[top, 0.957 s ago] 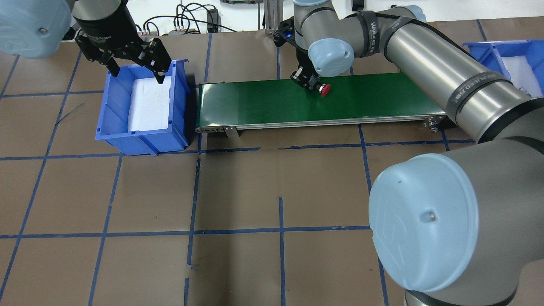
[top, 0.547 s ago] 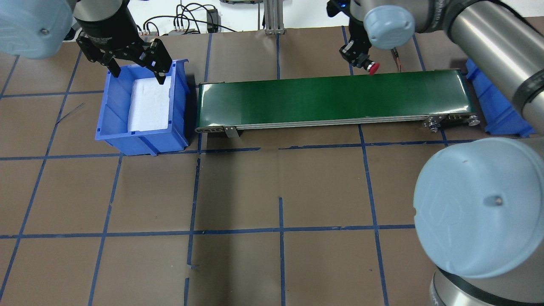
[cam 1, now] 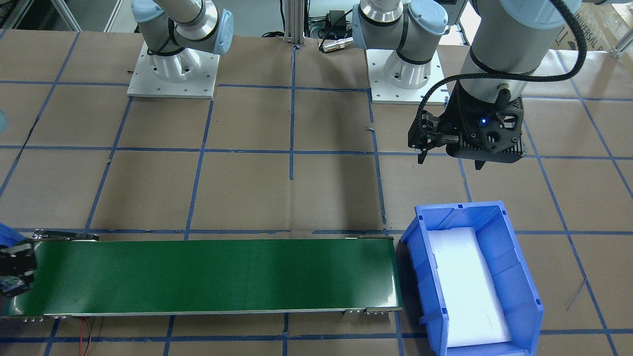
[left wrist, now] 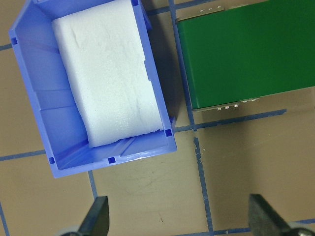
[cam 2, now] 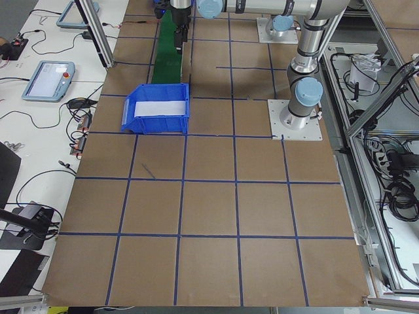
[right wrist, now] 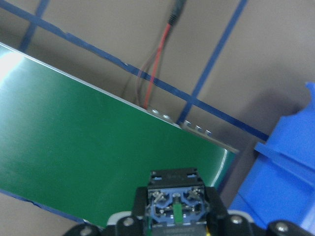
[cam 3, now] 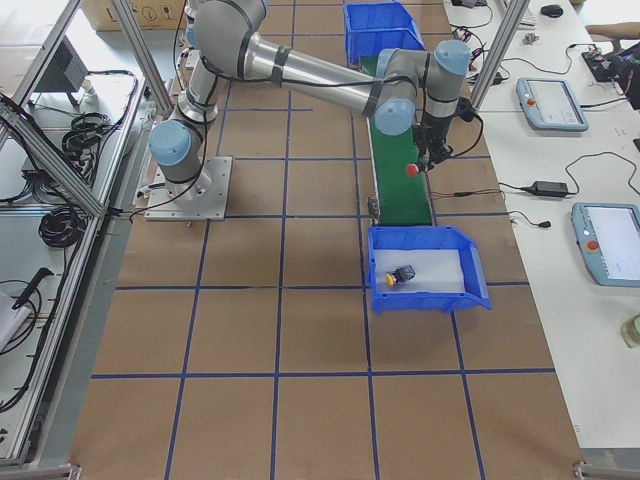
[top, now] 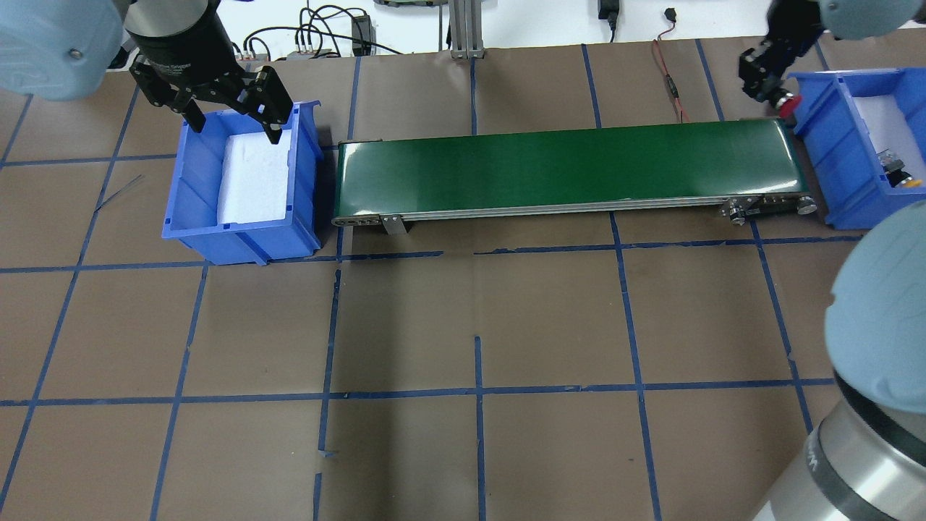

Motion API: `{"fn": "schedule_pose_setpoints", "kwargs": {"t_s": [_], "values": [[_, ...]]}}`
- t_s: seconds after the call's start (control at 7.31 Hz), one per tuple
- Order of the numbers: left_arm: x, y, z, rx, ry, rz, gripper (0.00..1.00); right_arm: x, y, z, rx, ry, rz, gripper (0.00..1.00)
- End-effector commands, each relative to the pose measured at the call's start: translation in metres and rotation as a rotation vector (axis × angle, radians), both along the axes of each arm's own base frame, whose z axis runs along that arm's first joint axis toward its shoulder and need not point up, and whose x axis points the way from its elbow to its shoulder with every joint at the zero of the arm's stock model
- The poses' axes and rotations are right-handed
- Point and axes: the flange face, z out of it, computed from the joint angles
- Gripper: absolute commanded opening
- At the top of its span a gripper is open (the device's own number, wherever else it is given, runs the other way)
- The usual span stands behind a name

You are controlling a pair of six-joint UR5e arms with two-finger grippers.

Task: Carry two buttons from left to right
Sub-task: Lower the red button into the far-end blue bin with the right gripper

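At the right end of the conveyor [top: 564, 166], just beside the right bin [top: 832, 145], pinches the red button [top: 788, 106] in the fingers of the right gripper [top: 775, 94], finds the yellow button [cam 3: 403, 274] already lying in that bin, leaves seemingly only the drop, hangs the left gripper [top: 235, 126] spread wide over the foam-lined left bin [top: 192, 188].

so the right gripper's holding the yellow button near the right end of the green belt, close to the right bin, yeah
Not yellow: the button held in the right gripper is red-capped, as the overhead exterior view shows. The yellow one already lies in the right bin. The rest holds: it is near the green belt's right end, close to that bin.
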Motion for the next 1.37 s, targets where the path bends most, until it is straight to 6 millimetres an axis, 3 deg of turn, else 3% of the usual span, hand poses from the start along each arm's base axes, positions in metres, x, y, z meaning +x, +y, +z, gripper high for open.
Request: {"fn": "schedule_pose_setpoints", "kwargs": {"t_s": [0.0,0.27,0.55,0.96,1.23], "values": [[-0.001,0.003,0.005,-0.007,-0.007,-0.009,1.0,-0.114,0.034,0.003,0.031,-0.029,-0.114,0.08],[-0.001,-0.003,0.001,-0.003,-0.002,-0.004,1.0,-0.167,0.043,-0.003,0.026,-0.024,-0.168,0.08],[-0.001,-0.001,0.011,-0.016,-0.005,-0.004,1.0,-0.182,0.025,-0.024,-0.004,-0.012,-0.172,0.08],[-0.003,0.0,0.011,-0.021,-0.002,-0.007,1.0,-0.205,-0.018,-0.047,-0.037,-0.02,-0.169,0.08],[-0.001,-0.004,0.008,-0.016,0.0,-0.003,1.0,-0.21,-0.035,-0.067,-0.046,-0.038,-0.163,0.08]]}}
